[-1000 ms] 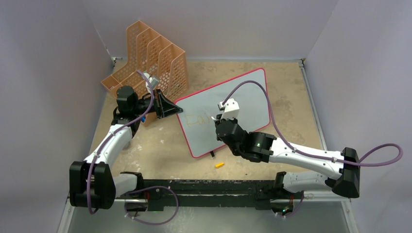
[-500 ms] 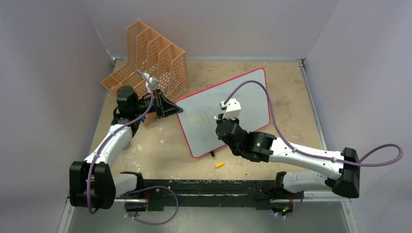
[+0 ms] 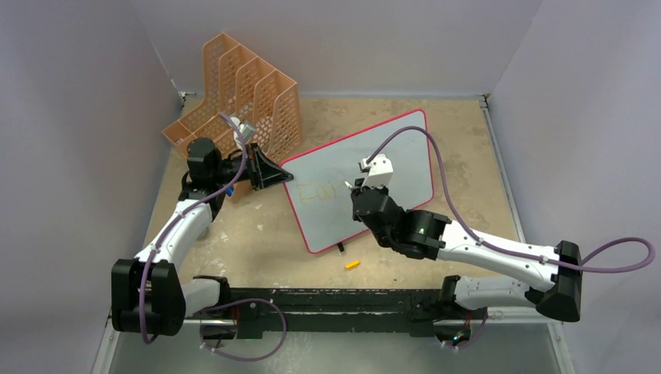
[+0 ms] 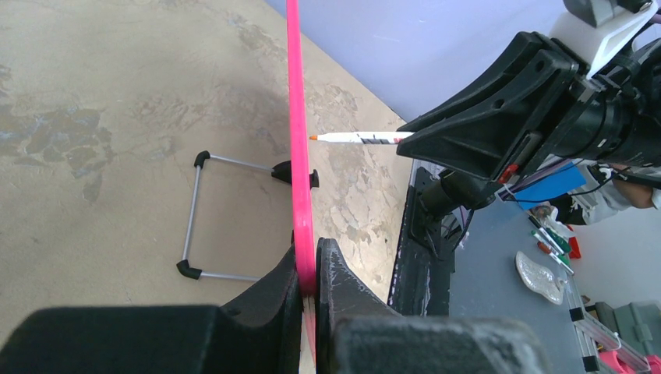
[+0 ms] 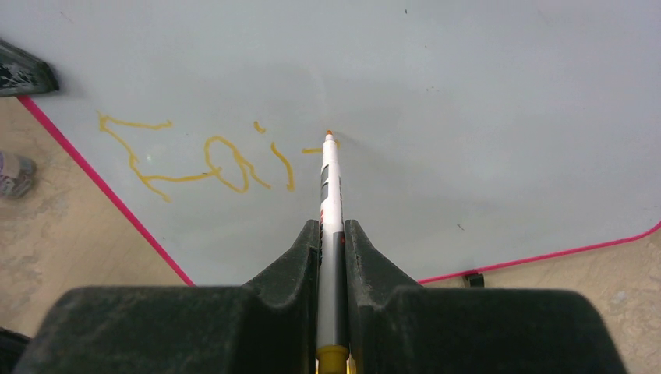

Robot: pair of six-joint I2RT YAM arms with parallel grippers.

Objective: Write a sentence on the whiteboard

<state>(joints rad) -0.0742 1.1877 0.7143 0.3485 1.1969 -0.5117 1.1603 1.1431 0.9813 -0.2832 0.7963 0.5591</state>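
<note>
On one whiteboard (image 5: 483, 93): one three-letter sentence (image 5: 210, 160), one marker (image 5: 330, 195).

Lavender walls (image 3: 343, 39) box in three sides. Tabletop (image 3: 257, 241) beige, mottled, worn patches. Black rail (image 3: 343, 298) along the near edge. Light soft, even.

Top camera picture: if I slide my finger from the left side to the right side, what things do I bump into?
Orange file rack → the sentence → right gripper holding the marker → right arm's black shoulder block.
</note>
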